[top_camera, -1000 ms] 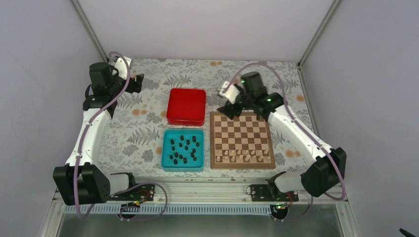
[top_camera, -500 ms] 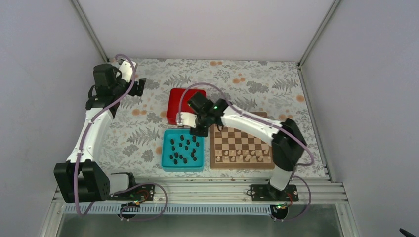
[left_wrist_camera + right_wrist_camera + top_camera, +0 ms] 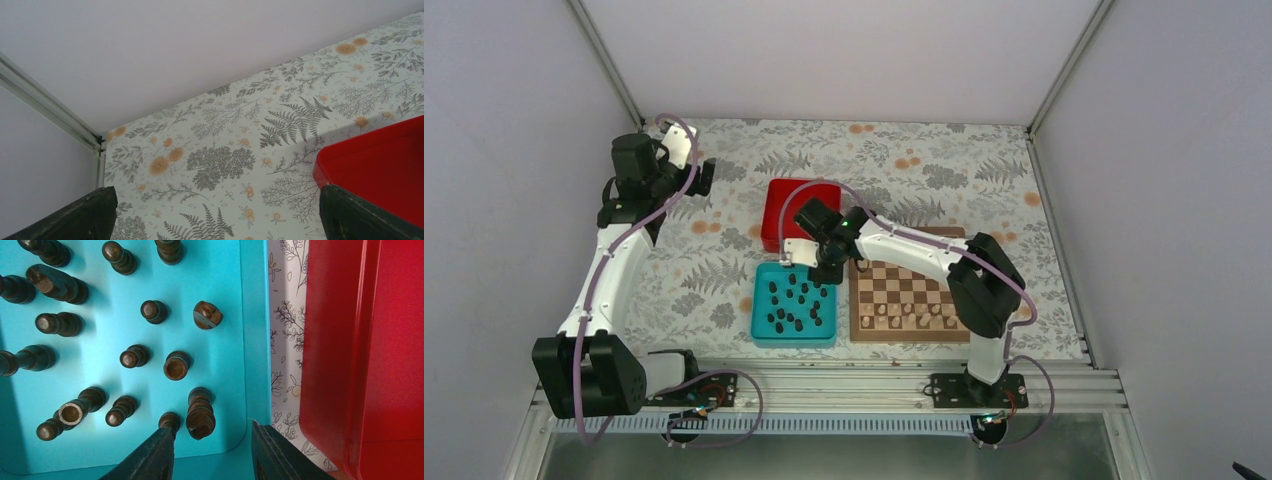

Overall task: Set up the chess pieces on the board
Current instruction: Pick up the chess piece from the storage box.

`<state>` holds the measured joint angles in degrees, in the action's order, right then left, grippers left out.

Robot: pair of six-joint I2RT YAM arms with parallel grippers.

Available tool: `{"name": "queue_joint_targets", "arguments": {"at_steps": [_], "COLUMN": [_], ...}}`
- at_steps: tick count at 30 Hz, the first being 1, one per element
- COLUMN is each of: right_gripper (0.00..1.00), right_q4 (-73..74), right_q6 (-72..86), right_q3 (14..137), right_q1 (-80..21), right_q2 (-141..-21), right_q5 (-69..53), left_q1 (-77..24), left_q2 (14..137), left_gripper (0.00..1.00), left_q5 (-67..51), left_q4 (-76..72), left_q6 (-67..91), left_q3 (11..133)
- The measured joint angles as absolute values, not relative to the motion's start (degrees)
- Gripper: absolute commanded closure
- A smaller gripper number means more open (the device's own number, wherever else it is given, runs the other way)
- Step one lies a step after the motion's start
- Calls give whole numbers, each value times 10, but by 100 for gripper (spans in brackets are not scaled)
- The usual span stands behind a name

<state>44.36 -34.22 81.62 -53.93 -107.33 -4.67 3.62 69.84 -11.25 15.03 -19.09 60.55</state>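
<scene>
Several dark chess pieces (image 3: 796,302) stand in the teal tray (image 3: 761,334); the right wrist view shows them close up (image 3: 176,365). The wooden board (image 3: 911,288) lies to the tray's right, with only pale pieces (image 3: 914,316) on its near rows. My right gripper (image 3: 821,274) hovers over the tray's far right corner, open and empty (image 3: 212,442). A tall dark piece (image 3: 200,415) stands just ahead of the gap between its fingers. My left gripper (image 3: 706,176) is open and empty at the far left, above the cloth (image 3: 215,210).
A red square box (image 3: 799,214) lies behind the tray, close to the right gripper; it shows in the right wrist view (image 3: 370,355) and the left wrist view (image 3: 380,165). Grey walls enclose the flowered tablecloth (image 3: 714,270).
My right arm swung from the board's far left corner across to the teal tray and lowered over its far right corner. The left arm has barely shifted.
</scene>
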Motion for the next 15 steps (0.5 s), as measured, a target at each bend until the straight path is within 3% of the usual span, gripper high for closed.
{"name": "queue_joint_targets", "arguments": {"at_steps": [11,15], "right_gripper": [69,77], "right_q4": [446,446], "right_q6": [-347,-349], "right_q3": [833,838], "right_q1": [-539,-539], "right_q2": [-1119,-1125], "right_q5": [-47,-47], "left_q1": [36,36], "left_q2": [681,676], "left_gripper": [0,0], "left_q5": [-105,-105], "left_q4": [149,149], "left_q6": [-196,-200], "left_q3": [588,587]}}
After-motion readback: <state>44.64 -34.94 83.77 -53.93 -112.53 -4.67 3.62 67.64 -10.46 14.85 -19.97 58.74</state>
